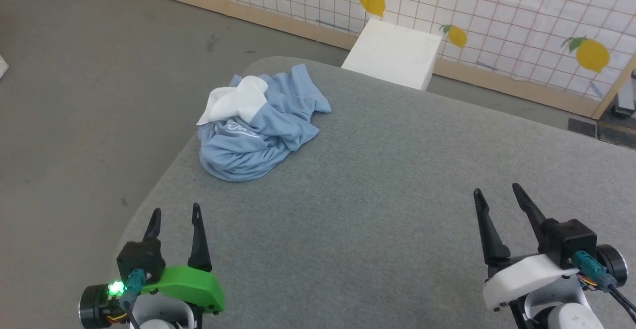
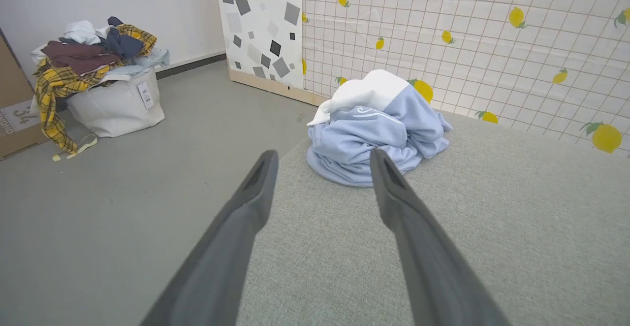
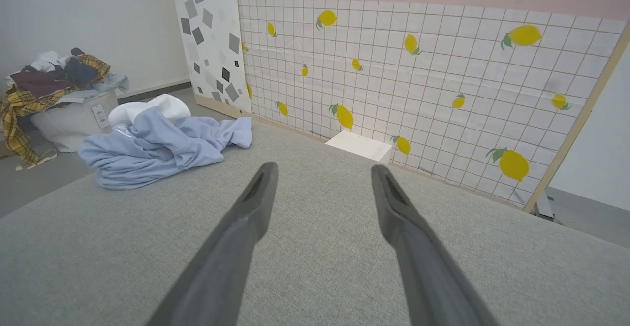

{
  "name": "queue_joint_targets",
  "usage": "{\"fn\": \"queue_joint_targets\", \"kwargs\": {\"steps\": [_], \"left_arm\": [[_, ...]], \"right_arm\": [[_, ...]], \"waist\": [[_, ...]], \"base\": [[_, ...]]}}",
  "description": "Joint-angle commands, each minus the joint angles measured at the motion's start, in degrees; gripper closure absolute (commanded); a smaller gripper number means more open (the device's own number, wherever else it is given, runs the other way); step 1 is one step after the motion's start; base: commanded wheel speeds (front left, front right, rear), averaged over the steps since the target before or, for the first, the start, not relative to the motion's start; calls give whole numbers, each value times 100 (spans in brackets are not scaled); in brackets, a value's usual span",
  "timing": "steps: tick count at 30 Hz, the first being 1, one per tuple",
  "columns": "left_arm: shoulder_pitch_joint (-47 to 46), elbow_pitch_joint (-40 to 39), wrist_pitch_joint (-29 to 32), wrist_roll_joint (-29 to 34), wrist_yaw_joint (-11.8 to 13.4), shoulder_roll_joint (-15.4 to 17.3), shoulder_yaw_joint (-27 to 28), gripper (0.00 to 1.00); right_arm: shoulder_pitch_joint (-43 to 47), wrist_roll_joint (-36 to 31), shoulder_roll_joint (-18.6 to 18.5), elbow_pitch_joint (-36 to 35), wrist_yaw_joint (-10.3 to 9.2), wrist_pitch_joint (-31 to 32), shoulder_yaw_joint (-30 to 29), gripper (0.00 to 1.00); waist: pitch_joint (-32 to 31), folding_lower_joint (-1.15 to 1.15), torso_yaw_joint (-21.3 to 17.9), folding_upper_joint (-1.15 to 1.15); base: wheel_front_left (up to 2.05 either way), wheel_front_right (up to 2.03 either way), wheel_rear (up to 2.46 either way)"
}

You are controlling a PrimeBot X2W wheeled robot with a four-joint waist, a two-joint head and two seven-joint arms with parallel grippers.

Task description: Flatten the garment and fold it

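garment (image 1: 258,130) crumpled on table (image 1: 397,180)

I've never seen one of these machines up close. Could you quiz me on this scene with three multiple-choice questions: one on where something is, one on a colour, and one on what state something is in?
1. Where is the garment?
A. on a chair
B. on the grey table, toward its far left corner
C. in a drawer

2. What colours is it?
A. yellow plaid
B. light blue and white
C. dark red

3. How do the left gripper and right gripper stand?
A. both shut on cloth
B. one open, one shut
C. both open, holding nothing

Answers:
1 B: it lies crumpled on the table top.
2 B: blue cloth with a white part on top.
3 C: each gripper's jaws stand apart, well short of the garment.
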Motion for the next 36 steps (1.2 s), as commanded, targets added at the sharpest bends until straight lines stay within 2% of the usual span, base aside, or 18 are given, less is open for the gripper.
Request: {"fn": "queue_joint_targets", "kwargs": {"steps": [1, 26, 30, 36], "left_arm": [[-93, 26, -67, -61, 58, 50, -10, 0], [-171, 259, -362, -301, 219, 71, -78, 0], [-315, 307, -409, -385, 143, 65, -147, 0], [-1076, 567, -291, -773, -156, 43, -233, 0]], "right_arm": [[-84, 64, 6, 32, -6, -61, -17, 0], [-169, 130, 8, 167, -8, -255, -73, 0], [-173, 124, 8, 167, -9, -268, -111, 0], [-313, -2, 9, 33, -9, -187, -138, 0]], "waist": [[-3, 0, 68, 0], [29, -1, 870, 0], [89, -1, 998, 0], [496, -1, 1047, 0]], "base": [[0, 0, 0], [0, 0, 0], [0, 0, 0], [0, 0, 0]]}}
